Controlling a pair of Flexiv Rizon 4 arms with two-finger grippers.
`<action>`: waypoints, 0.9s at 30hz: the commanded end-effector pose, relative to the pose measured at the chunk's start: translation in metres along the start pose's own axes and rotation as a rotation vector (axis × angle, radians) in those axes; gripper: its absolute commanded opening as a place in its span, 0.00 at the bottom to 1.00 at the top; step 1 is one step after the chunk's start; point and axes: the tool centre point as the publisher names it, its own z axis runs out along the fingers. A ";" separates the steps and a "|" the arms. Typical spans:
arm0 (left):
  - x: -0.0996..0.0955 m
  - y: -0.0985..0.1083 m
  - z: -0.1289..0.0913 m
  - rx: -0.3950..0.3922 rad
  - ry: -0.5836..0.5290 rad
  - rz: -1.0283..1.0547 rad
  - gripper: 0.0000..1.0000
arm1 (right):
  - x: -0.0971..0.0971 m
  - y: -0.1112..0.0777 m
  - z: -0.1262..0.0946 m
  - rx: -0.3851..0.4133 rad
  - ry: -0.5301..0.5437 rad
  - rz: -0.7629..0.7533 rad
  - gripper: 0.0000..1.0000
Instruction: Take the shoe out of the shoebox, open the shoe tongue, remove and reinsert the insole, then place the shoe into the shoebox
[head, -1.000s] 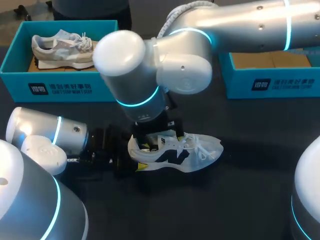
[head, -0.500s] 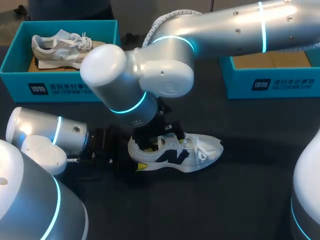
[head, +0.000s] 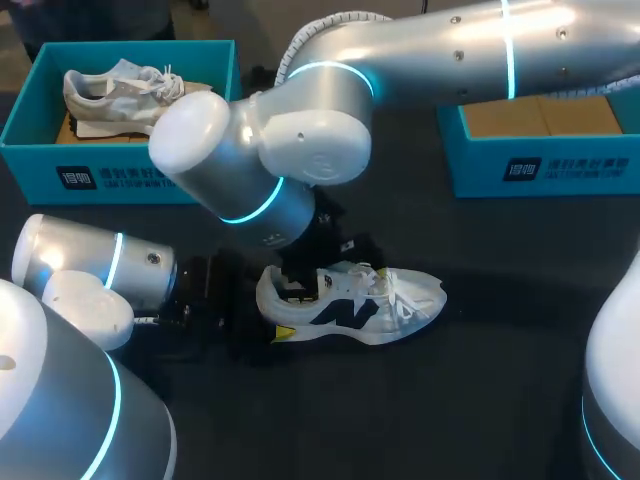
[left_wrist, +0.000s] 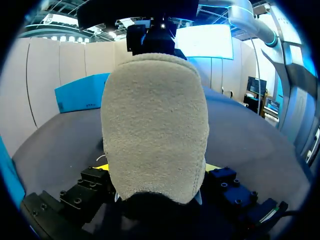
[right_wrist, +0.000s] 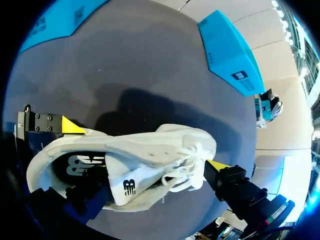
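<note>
Dark and matte, the counter (head: 480, 400) fills the head view. On it a white shoe (head: 350, 305) stands on its sole, outside any box, smooth-sided with a dark logo and loose laces. My left arm (head: 100, 270), a glossy silver cylinder, ends at the shoe's heel. My right arm (head: 300, 150) crosses past the middle, its bulky rounded wrist just above the shoe's collar. Well beyond both arms stand two teal cardboard boxes: a shoebox (head: 540, 160) with a bare brown floor, and another box (head: 120, 175) holding a grey shoe (head: 125, 95).

From the left wrist, the shoe's heel is a nubby, towel-like rounded hump that fills the space between the fingers. The left tool (left_wrist: 157, 163) is clenched on the shoe, with a yellow tip at each side of the heel.

From the right wrist, the right tool (right_wrist: 145, 145) is released, its fingers spread wide. The shoe lies ahead of them, lengthwise across the gap, one finger off its heel end and one off its toe end. A soft flap with a small logo, the tongue (right_wrist: 127, 180), sticks out beside the laces.
</note>
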 end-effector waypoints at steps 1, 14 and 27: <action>0.000 0.003 0.006 -0.004 -0.002 -0.001 0.00 | -0.009 -0.006 -0.011 -0.004 -0.008 0.310 1.00; 0.000 0.003 0.006 -0.004 -0.002 -0.001 0.00 | -0.034 -0.005 -0.030 -0.021 -0.016 0.336 0.30; 0.000 0.003 0.006 -0.004 -0.002 -0.001 0.00 | -0.049 -0.001 -0.018 -0.023 0.075 0.333 0.00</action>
